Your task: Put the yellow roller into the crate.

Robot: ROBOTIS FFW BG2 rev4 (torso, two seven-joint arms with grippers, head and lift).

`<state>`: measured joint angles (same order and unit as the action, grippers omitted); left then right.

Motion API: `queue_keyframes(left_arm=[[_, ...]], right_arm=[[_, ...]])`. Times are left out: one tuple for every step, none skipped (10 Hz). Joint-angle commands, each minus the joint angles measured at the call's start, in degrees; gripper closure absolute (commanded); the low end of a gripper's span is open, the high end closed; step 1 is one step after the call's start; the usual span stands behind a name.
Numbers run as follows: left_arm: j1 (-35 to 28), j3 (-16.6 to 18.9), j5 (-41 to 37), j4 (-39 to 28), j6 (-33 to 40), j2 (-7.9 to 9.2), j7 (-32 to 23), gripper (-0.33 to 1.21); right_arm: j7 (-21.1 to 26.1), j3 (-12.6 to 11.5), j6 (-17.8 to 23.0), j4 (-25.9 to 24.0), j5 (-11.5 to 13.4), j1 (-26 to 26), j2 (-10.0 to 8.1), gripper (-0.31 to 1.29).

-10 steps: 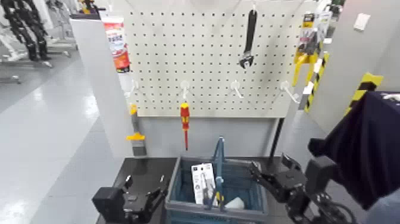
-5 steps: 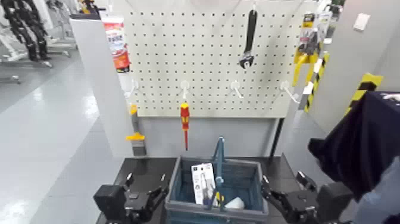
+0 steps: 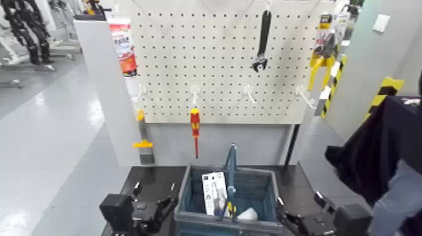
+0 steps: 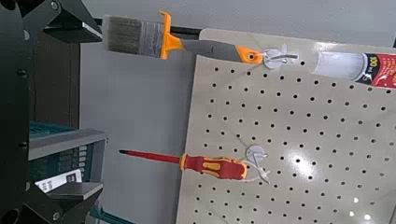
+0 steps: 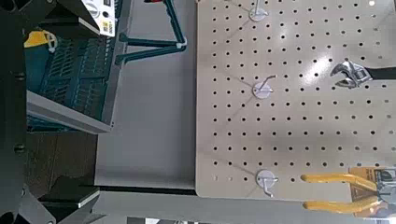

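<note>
Flanking the crate (image 3: pixel 202 218), 2 grippers — left one (image 3: pixel 155 196) at its left, right one (image 3: pixel 299 198) at its right, both open and empty. Inside the crate, 1 yellow roller (image 3: pixel 248 214); apparently done, 0 placements left. Partly hidden behind the crate's hoop (image 3: pixel 232 179) — yellow grip; hard to trace fully.

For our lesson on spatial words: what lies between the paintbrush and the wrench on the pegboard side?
The red-and-yellow screwdriver, hanging between paintbrush and wrench, as the head view shows.
</note>
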<state>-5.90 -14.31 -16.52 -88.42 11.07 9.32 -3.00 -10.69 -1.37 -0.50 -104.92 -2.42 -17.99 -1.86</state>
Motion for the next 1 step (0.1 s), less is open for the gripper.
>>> queue_keyframes(left_arm=[[-0.1, 0.2, 0.0, 0.0, 0.0, -0.09, 0.0, 0.17]], right_arm=[[-1.0, -0.5, -0.3, 0.1, 0.3, -0.1, 0.37, 0.13]])
